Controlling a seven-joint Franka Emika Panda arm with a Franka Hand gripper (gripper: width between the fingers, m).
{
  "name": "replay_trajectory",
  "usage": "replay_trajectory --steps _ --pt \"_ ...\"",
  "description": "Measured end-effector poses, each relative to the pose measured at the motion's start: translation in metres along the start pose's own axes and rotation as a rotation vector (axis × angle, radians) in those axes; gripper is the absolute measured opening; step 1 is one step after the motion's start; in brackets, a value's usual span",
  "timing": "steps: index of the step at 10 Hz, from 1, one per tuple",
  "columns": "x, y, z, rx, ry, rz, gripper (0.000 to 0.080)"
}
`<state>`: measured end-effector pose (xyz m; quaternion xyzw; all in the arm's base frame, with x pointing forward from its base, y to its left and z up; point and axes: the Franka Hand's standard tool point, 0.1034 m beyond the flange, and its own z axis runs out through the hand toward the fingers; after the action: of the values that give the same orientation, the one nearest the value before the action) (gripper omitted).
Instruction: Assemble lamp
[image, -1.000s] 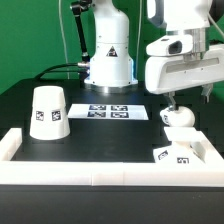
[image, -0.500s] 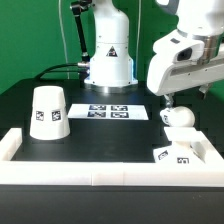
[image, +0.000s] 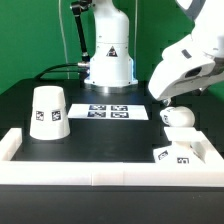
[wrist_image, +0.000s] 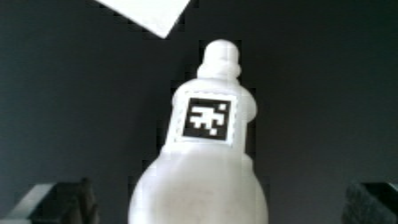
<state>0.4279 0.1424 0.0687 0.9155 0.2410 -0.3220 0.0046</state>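
Note:
The rounded white bulb piece (image: 179, 116) rests on the black table at the exterior view's right. In the wrist view the bulb (wrist_image: 210, 140) fills the middle, its marker facing the camera and its narrow tip pointing away. My gripper (image: 166, 103) hangs tilted just above and beside the bulb. It is open (wrist_image: 214, 205), with one dark finger (wrist_image: 54, 200) on each side of the bulb and a gap on both sides. The flat square base (image: 180, 153) lies in the front right corner. The tapered shade (image: 47, 112) stands at the left.
The marker board (image: 108, 111) lies flat in the middle of the table, in front of the robot's pedestal (image: 108, 62). A low white wall (image: 90, 172) runs along the table's front and sides, and the base lies against its right corner.
The robot's hand has tilted and its upper part has swung toward the exterior view's right. The bulb, base and shade have not moved.

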Motion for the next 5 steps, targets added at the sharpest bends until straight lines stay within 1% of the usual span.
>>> replay_trajectory --steps 1,2,3,4,5 --pt "-0.004 0.003 0.008 -0.019 -0.108 0.025 0.0699" --pt "0.005 0.005 0.009 -0.017 -0.131 0.021 0.0699" --pt "0.001 0.005 0.010 -0.010 -0.190 0.021 0.0699" --pt "0.005 0.006 0.010 -0.002 -0.217 0.023 0.0699" --pt "0.008 0.007 0.010 -0.004 -0.202 0.022 0.0699"
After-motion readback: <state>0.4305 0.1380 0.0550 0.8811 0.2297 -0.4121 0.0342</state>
